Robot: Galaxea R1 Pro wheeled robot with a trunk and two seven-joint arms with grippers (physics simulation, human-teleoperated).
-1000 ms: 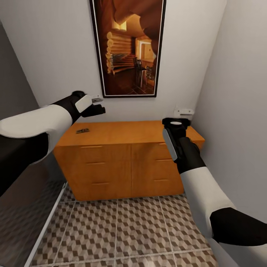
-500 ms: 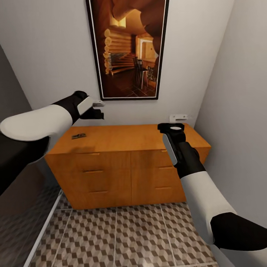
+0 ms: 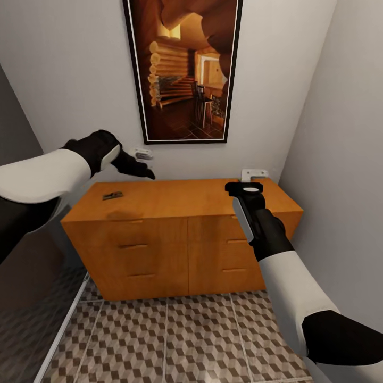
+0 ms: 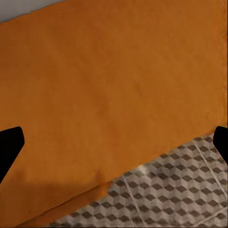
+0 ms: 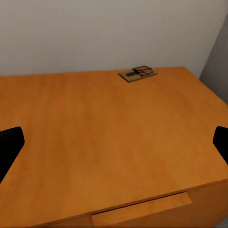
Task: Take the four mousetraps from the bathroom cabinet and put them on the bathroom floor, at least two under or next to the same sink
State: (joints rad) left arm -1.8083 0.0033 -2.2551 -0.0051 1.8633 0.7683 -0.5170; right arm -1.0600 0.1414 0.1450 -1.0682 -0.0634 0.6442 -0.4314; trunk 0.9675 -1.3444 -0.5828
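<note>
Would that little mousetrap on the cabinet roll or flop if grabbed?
The mousetrap looks like a flat board, so probably stiff and unlikely to roll. It is small, so likely light. Lying flush on the cabinet, it may be awkward to pinch.

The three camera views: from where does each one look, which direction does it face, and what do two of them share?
Head view: on the robot's head, facing forward and down at the cabinet and bathroom floor; both arms, left gripper and right gripper show.
Left wrist view: near its gripper, above the cabinet's top and floor; dark fingertips show.
Right wrist view: near its gripper, facing a mousetrap.
Head and right wrist views share the cabinet's top.
</note>
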